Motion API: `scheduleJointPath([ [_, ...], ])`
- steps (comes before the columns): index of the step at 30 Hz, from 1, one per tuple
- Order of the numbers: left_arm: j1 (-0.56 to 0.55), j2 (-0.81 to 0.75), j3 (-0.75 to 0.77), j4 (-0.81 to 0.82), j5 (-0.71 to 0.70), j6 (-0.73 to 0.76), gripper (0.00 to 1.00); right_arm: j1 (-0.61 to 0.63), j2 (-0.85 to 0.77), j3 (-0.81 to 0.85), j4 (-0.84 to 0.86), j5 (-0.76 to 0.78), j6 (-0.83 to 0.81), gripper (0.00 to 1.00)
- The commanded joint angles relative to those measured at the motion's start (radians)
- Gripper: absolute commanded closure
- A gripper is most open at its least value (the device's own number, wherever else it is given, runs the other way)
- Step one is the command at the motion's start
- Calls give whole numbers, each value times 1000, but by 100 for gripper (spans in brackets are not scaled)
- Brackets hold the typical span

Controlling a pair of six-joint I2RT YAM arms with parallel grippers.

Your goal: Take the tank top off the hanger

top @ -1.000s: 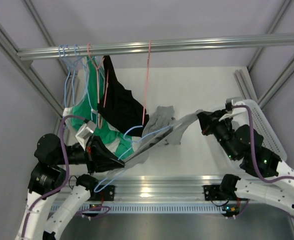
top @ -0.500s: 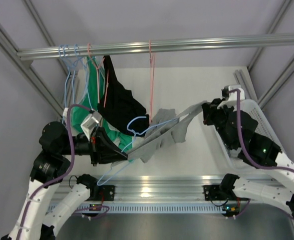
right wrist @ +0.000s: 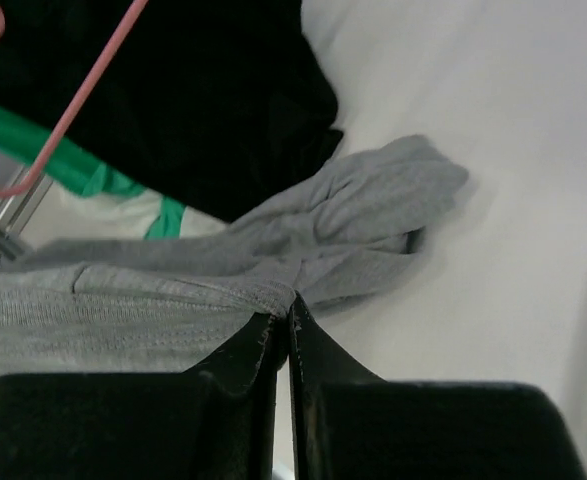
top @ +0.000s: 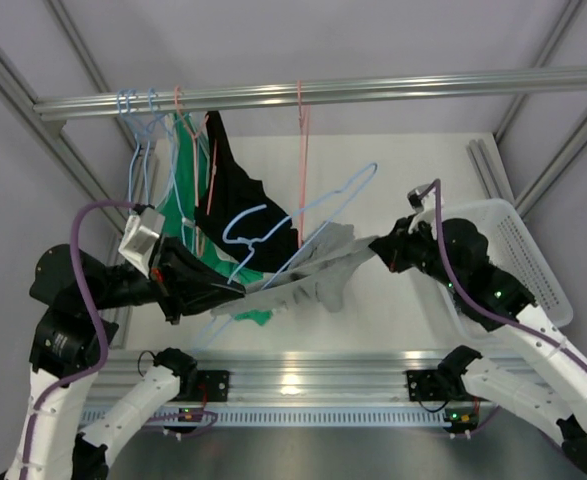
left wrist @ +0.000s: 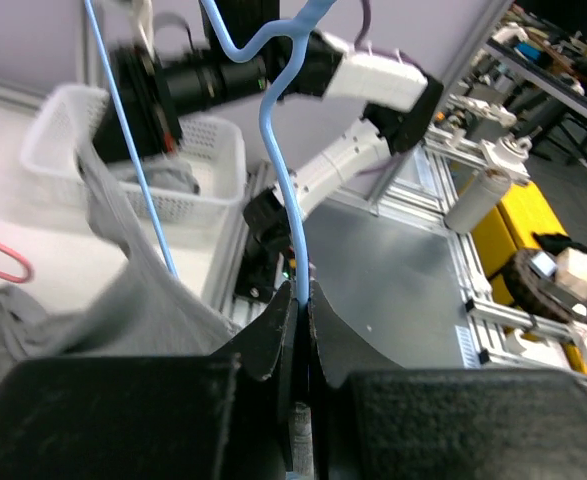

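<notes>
The light blue wire hanger (top: 371,170) is held tilted above the table, its far corner up and to the right. My left gripper (top: 241,290) is shut on its shoulder wire; in the left wrist view the blue hanger (left wrist: 283,170) rises straight out of the closed left gripper (left wrist: 301,295). The grey tank top (top: 313,270) hangs bunched along the hanger's lower part and stretches right to my right gripper (top: 378,248), which is shut on its edge. In the right wrist view the right gripper (right wrist: 291,305) pinches the hem of the tank top (right wrist: 353,220).
A metal rail (top: 373,88) crosses the back with spare blue hangers (top: 138,130), a pink hanger (top: 301,160), a black garment (top: 233,190) and a green garment (top: 168,225) hanging from it. A white basket (top: 513,250) stands at the right behind the right arm.
My left gripper lifted and tipped the hanger, so its far corner swung up and right. My right gripper drew in leftward with the tank top's edge, and the cloth bunched lower.
</notes>
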Motion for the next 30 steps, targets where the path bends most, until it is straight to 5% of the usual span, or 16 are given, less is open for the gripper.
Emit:
scheduleJointPath([
  [1, -6, 59, 46, 123, -105, -32, 100, -6, -48, -83, 130, -217, 78, 100],
  [5, -6, 67, -70, 499, -139, -217, 100, 7, -108, -233, 270, -395, 158, 100],
  [9, -6, 51, -281, 1133, -254, -373, 100, 85, -117, -304, 419, -506, 223, 100],
  [14, -28, 169, -241, 1153, -288, -347, 100, 169, -145, -328, 394, -384, 198, 100],
  [18, -28, 140, -222, 1083, -326, -278, 100, 169, -145, -330, 229, -83, 186, 100],
  [21, -28, 68, -243, 997, -412, -200, 100, 169, -128, -364, 232, -80, 186, 83],
  [25, -29, -37, -269, 893, -584, -100, 100, 167, -94, -378, 236, -26, 187, 81],
  [26, -29, -58, -294, 895, -642, -92, 100, 169, -96, -381, 238, 16, 194, 75],
  [27, -29, -73, -320, 915, -659, -85, 100, 169, -94, -384, 256, 37, 207, 57],
  [29, -29, -95, -387, 984, -682, -87, 100, 169, -81, -401, 305, -13, 203, 50],
  [30, -29, -92, -401, 1010, -662, -92, 100, 167, -73, -401, 327, -80, 203, 39],
])
